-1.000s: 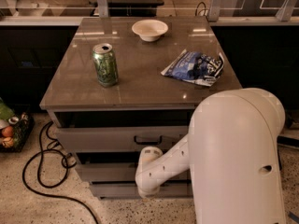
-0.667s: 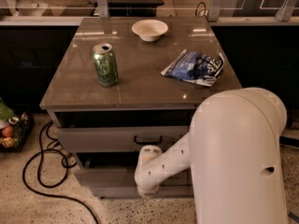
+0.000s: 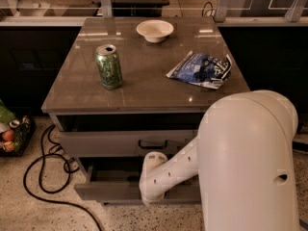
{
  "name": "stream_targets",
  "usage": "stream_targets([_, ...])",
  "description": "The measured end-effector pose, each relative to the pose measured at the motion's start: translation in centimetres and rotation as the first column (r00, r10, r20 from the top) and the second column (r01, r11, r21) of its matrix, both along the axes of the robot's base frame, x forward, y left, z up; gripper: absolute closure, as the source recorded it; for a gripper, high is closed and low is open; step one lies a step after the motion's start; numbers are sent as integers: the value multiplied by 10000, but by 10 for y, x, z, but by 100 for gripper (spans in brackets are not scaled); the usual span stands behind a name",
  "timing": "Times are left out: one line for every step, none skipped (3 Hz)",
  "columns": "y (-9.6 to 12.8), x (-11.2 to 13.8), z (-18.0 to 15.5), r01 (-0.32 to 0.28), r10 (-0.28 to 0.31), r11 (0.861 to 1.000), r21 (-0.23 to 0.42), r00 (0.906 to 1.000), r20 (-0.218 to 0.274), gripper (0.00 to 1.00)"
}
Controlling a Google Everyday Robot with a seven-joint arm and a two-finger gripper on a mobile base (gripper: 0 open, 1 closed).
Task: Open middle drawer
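Sliding further out than a moment ago, the middle drawer [image 3: 110, 190] now shows a dark gap behind its front. Our big white arm [image 3: 250, 162] bends down low so we can pull. The cabinet [image 3: 144, 93] stays put. Our gripper [image 3: 151, 182] is at the middle drawer's front, where its handle should be. We cannot tell if it is wide or narrow. The chip bag [image 3: 199, 70], green can [image 3: 109, 67] and white bowl [image 3: 155, 30] sit on top, out of the way.

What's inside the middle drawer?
The middle drawer looks dark inside; nothing shows. The arm covers its right part and hides the claw, down at the drawer's front.
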State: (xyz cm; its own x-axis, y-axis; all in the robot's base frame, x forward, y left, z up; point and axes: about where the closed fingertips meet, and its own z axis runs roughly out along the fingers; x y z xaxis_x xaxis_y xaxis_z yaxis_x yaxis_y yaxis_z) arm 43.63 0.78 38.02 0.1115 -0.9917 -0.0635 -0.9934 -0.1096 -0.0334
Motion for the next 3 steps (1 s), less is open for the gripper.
stream_targets([-2,-12,1,155,-155,9999,40,9997,191,100])
stream_targets([-13,-42,11,-173,183,9997,-158,9977,653,100])
stream_targets([-13,-43,11,-172,182,9997,-158,9977,654,100])
